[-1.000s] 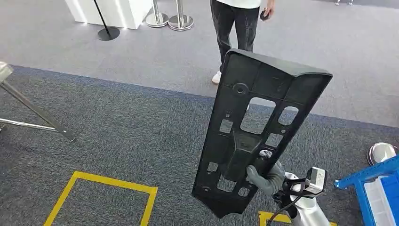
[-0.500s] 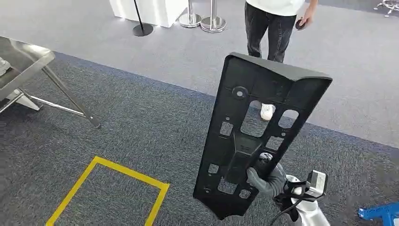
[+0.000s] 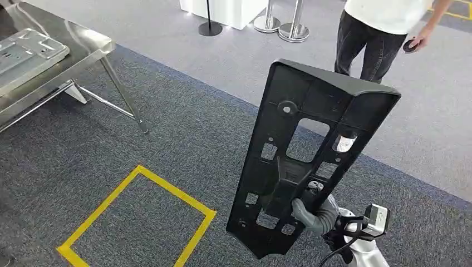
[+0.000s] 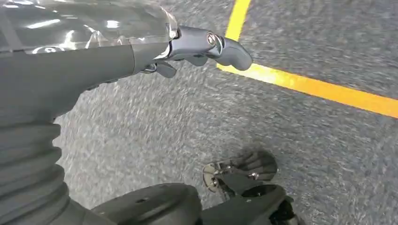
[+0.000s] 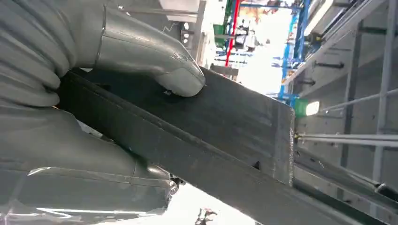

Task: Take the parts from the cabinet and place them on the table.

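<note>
A steel counter (image 3: 83, 41) stands at far left, a grey flat part (image 3: 25, 50) lying on it. Yellow floor tape (image 3: 139, 214) marks a square on the carpet. The right robot hand (image 3: 314, 211) grips the black panel (image 3: 306, 150) near its lower end, upright and slightly tilted. A person (image 3: 378, 33) stands beyond. The left robot hand (image 4: 206, 44) hangs above the carpet, fingers curled, holding nothing.

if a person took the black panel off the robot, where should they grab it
Probably the wide upper end of the black panel, coming from the side away from the right hand. That hand grips the narrow lower end, thumb pressed on the inner face, so the top rim and the large cutout near it are free, and the panel stands nearly upright.
</note>
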`<state>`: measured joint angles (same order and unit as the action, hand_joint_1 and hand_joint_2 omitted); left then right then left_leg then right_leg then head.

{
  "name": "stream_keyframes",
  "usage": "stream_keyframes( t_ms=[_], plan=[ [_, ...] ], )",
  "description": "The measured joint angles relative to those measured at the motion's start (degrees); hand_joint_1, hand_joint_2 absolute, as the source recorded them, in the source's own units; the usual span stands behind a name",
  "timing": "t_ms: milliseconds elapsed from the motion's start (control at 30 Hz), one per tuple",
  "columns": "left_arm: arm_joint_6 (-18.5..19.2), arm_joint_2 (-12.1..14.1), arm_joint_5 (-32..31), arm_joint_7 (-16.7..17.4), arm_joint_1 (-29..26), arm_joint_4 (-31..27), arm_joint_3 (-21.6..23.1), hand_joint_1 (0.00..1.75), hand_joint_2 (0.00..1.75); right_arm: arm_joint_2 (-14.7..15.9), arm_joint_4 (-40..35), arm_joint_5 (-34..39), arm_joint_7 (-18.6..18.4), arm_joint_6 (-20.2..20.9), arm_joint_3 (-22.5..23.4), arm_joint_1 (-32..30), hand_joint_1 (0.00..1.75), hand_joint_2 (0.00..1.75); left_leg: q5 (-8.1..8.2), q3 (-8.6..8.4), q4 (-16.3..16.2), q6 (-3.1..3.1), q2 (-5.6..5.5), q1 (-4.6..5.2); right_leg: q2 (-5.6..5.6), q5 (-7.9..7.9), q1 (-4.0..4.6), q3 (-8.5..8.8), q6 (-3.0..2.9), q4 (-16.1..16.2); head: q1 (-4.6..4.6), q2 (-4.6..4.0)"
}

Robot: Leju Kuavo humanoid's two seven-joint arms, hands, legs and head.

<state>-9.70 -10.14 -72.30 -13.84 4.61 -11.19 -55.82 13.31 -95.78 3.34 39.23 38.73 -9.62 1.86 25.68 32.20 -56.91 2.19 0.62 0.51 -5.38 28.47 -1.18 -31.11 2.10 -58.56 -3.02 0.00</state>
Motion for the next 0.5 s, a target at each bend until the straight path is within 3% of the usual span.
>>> stream_keyframes(
  t_ms=[33,67,133,167,200,267,300,333,400,433,467,500],
  plan=[
    [0.1,0.0,-0.4,0.2,0.1,0.0,0.0,0.00,1.75,-0.3,-0.3,0.1,0.0,0.0,0.1,-0.2,1.75,1.75,-0.18,-0.07,0.2,0.40,-0.27,-0.11,2.73,1.85,0.07,-1.30,0.05,-2.8,-0.02,0.00],
    [0.2,0.0,-0.5,0.3,0.4,0.0,0.1,0.00,1.75,-0.3,-0.4,0.0,0.0,0.1,0.3,-0.4,1.75,1.75,-0.23,-0.04,0.2,0.51,-0.92,-0.12,4.21,4.16,0.02,-3.46,0.12,-7.3,0.00,0.00],
    [0.2,0.0,-0.8,0.5,0.6,0.0,0.1,0.00,1.75,-0.3,-0.4,0.0,0.0,0.1,0.5,-1.2,1.75,1.75,-0.21,0.05,0.1,0.58,-2.46,-0.09,4.95,7.43,-0.05,-8.18,0.27,-16.3,0.00,0.00],
    [0.3,0.0,-0.8,0.6,0.5,0.0,0.1,0.00,1.75,-0.3,-0.4,0.0,0.0,0.2,0.5,-1.4,1.75,1.75,-0.20,0.03,-0.1,0.58,-3.27,-0.08,4.99,7.11,-0.06,-9.30,0.28,-17.8,0.00,0.00],
    [0.3,0.0,-0.7,0.7,0.3,0.0,0.1,0.00,1.75,-0.3,-0.4,0.1,0.0,0.3,0.5,-1.5,1.75,1.75,-0.14,-0.05,-0.1,0.51,-4.01,-0.08,5.01,5.31,-0.10,-8.91,0.23,-16.2,0.00,0.00],
    [0.3,0.0,-0.5,0.7,0.4,0.0,0.1,0.00,1.75,-0.3,-0.4,0.2,0.0,0.5,0.5,-1.4,1.75,1.75,0.06,-0.27,-0.4,0.23,-5.63,-0.12,5.72,-0.57,-0.22,-4.87,-0.04,-6.7,0.00,0.00],
    [0.3,0.0,-0.4,0.6,0.4,0.0,0.1,0.00,1.75,-0.3,-0.4,0.2,0.0,0.5,0.5,-1.4,1.75,1.75,0.24,-0.28,-0.6,0.03,-6.28,-0.18,7.44,-2.90,-0.35,-2.68,-0.19,-1.7,0.00,0.00],
    [0.3,0.0,-0.4,0.6,0.4,0.0,0.1,0.00,1.75,-0.4,-0.4,0.2,0.0,0.5,0.5,-1.3,1.75,1.75,0.42,0.10,-0.9,-0.29,-6.78,0.11,9.86,-1.94,-0.39,-2.08,-0.27,-0.2,0.02,0.00],
    [0.1,0.0,-0.3,0.5,0.4,0.0,0.1,0.00,1.75,-0.4,-0.5,0.2,0.0,0.7,0.5,-1.3,1.75,1.75,0.32,0.80,-1.1,-0.91,-7.89,-0.31,9.03,-1.99,-0.16,-2.19,-0.32,0.3,0.00,0.00],
    [0.1,0.0,-0.3,0.4,0.2,0.0,0.1,0.00,1.75,-0.4,-0.5,0.2,0.0,0.7,0.5,-1.1,1.75,1.75,0.20,0.89,-0.9,-1.34,-8.48,-0.50,8.53,-1.94,-0.04,-2.12,-0.69,0.2,0.00,0.00],
    [0.1,0.0,-0.3,0.3,0.1,0.0,0.1,0.00,1.75,-0.4,-0.5,0.3,0.0,0.8,0.4,-0.9,1.75,1.75,0.23,1.04,-0.8,-1.70,-9.12,-0.34,7.88,-2.10,-0.46,-1.91,-1.13,0.6,0.00,0.00],
    [0.1,0.2,-0.3,0.3,0.0,0.0,0.1,0.00,1.75,-0.4,-0.6,0.3,0.0,0.8,0.4,-0.8,1.75,1.75,0.67,0.92,-1.4,-1.84,-8.03,-0.37,6.91,-2.28,-0.62,-1.63,-1.51,1.0,0.00,0.00]
  ],
)
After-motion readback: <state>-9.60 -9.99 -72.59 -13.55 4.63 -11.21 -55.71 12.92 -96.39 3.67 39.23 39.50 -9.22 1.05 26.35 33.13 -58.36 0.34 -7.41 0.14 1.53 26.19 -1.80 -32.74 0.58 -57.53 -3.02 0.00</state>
